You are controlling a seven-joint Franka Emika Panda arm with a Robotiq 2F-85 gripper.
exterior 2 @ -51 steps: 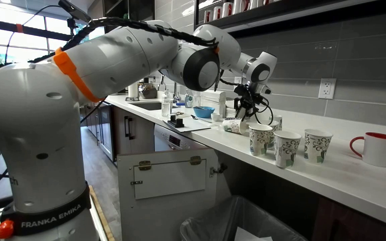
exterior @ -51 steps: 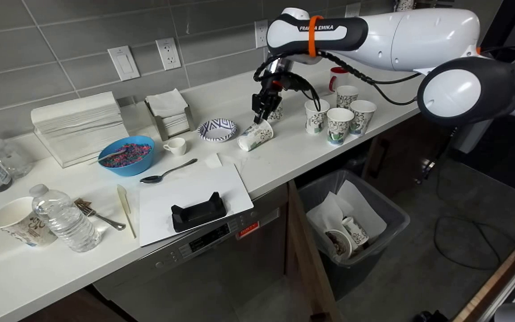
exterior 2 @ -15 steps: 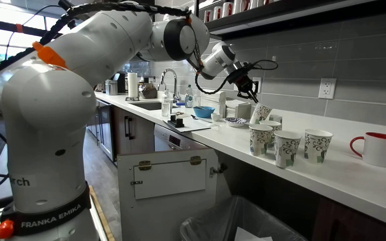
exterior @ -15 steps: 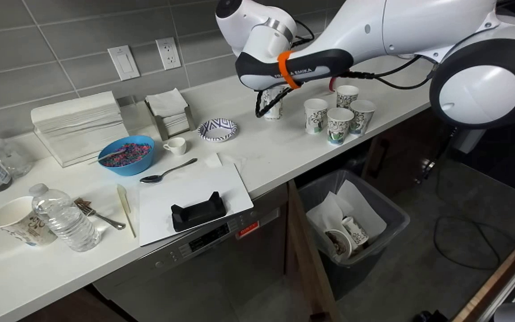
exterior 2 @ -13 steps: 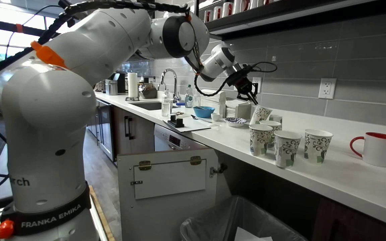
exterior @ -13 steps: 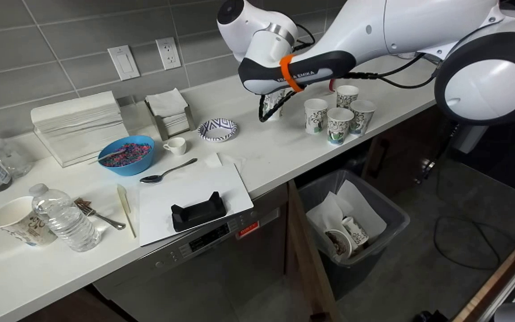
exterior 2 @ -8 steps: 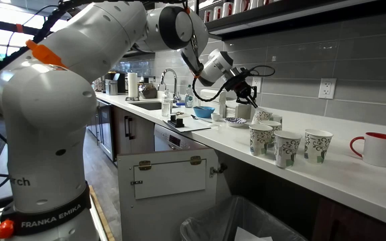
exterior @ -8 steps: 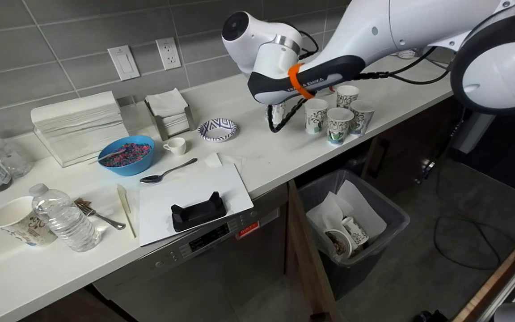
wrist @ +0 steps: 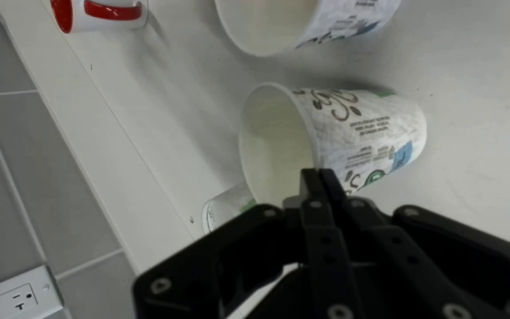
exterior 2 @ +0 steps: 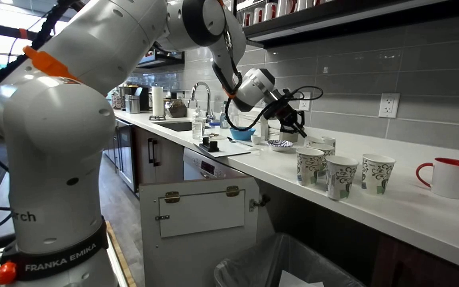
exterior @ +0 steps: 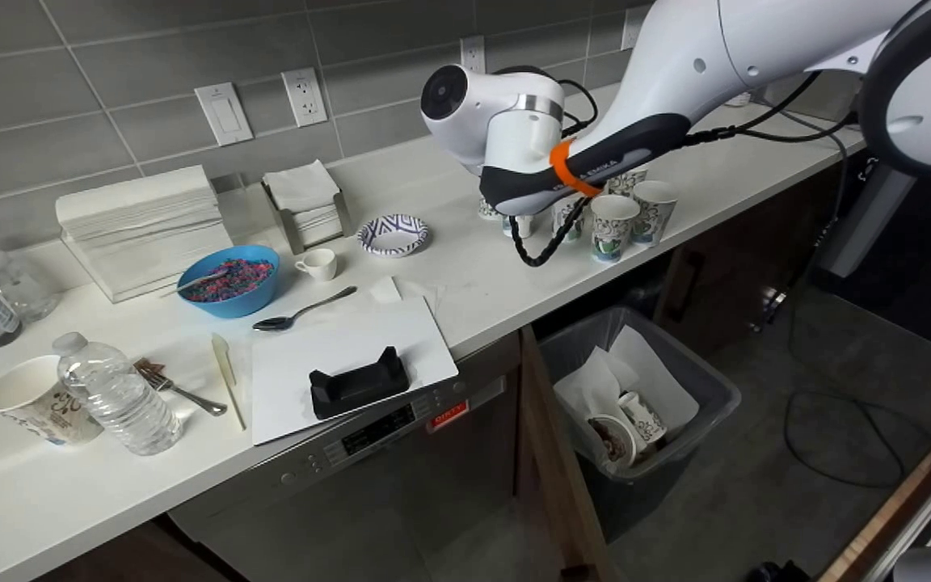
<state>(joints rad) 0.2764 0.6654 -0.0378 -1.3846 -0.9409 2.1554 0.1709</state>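
My gripper (wrist: 319, 172) is shut on the rim of a patterned paper cup (wrist: 361, 128), one fingertip inside the cup and the other outside. In an exterior view the cup (exterior 2: 312, 140) hangs from the fingertips, low at the back of a cup group; nearer cups cover its base, so I cannot tell whether it touches the counter. Beside it in the wrist view are a second paper cup (wrist: 348, 20) and, half hidden behind its rim, a third (wrist: 226, 207). Where the arm blocks the sight in an exterior view, neither gripper nor most of the held cup shows.
Several upright paper cups (exterior 2: 341, 177) and a red-rimmed mug (exterior 2: 450, 177) stand nearby. A patterned bowl (exterior: 393, 235), a blue bowl (exterior: 259, 299), a napkin holder (exterior: 343, 212) and a black stand (exterior: 360, 386) share the counter. Below its edge is a lined bin (exterior: 724, 396).
The cup lay on its side a few seconds ago with the gripper at it. Over the last second my gripper has come down with the cup toward the other cups, staying shut.
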